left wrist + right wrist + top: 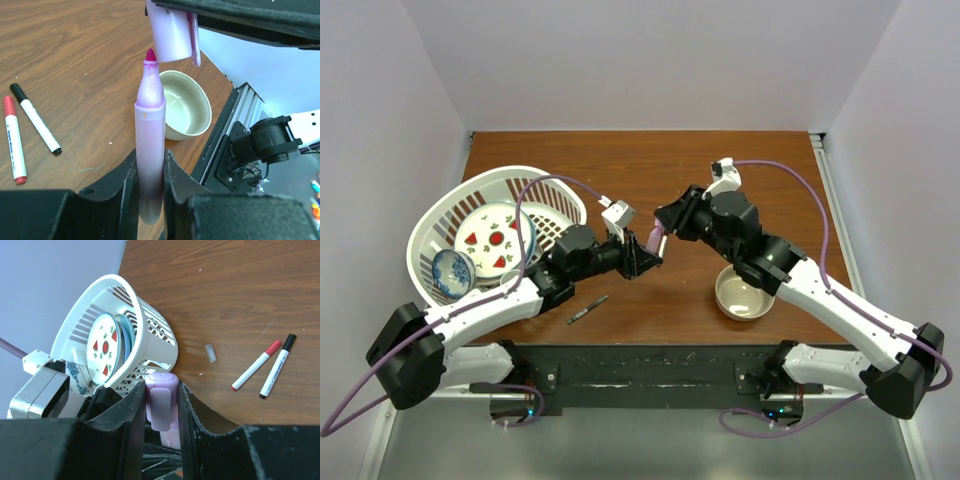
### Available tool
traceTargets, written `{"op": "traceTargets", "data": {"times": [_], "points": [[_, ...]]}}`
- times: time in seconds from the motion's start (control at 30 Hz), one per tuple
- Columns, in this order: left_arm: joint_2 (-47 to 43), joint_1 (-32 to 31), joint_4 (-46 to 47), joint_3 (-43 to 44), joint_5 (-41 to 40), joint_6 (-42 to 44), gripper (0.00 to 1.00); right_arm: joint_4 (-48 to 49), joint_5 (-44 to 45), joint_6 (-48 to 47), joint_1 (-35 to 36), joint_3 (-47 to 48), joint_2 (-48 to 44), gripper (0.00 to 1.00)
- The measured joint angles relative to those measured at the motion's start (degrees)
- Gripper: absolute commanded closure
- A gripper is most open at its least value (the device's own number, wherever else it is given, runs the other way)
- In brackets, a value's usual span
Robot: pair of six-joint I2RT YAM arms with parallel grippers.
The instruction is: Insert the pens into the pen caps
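Near the cap point(172, 35) in right gripper point(161, 395), left gripper point(150, 162) holds pink pen point(149, 120).

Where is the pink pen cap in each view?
Top view: pink cap at centre, where the arms meet.
Left wrist: cap at top centre, above the pink pen.
Right wrist: cap at bottom centre, in the right gripper.
Landmark: wooden table everywhere; white pens in both wrist views.

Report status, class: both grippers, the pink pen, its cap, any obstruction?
Left gripper shut on pink pen, tip up. Right gripper shut on pale cap, just above tip, not on. Nothing between them.
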Motion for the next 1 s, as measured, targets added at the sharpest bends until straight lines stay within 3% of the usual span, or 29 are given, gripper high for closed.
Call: {"op": "traceTargets", "data": {"times": [1.0], "points": [[-3.3, 0.0, -0.7, -1.6, -3.8, 0.5, 1.0, -2.8, 10.8, -2.0, 7.2, -0.8, 0.4, 1.0]]}}
